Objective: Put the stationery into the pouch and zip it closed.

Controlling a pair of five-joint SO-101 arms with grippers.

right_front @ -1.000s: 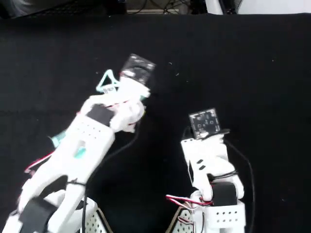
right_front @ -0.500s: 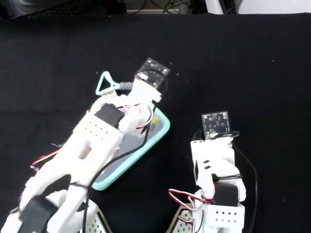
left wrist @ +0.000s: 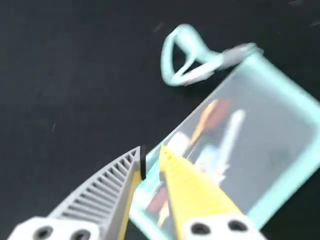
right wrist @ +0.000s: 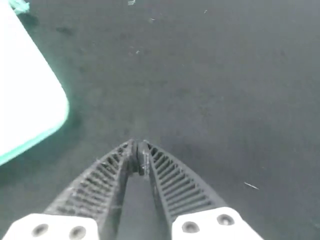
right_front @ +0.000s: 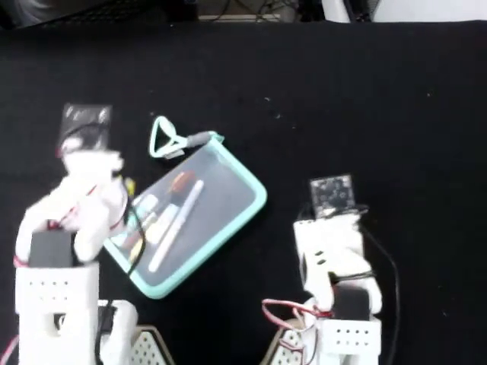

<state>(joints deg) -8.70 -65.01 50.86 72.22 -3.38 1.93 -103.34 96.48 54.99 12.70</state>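
Left arm: has swung back off the pouch (right_front: 228,199), leaving it uncovered.
Pouch: diagonal on black table (right_front: 365,99), pens (right_front: 176,226) inside; zip probably shut, hard to tell.
Left gripper (left wrist: 149,155): slightly open, empty, at the pouch's edge, nearer.
Right gripper (right wrist: 137,150): pressed together, empty, beside the pouch's corner.
Pull loop (right_front: 162,137): far end, left arm's side.
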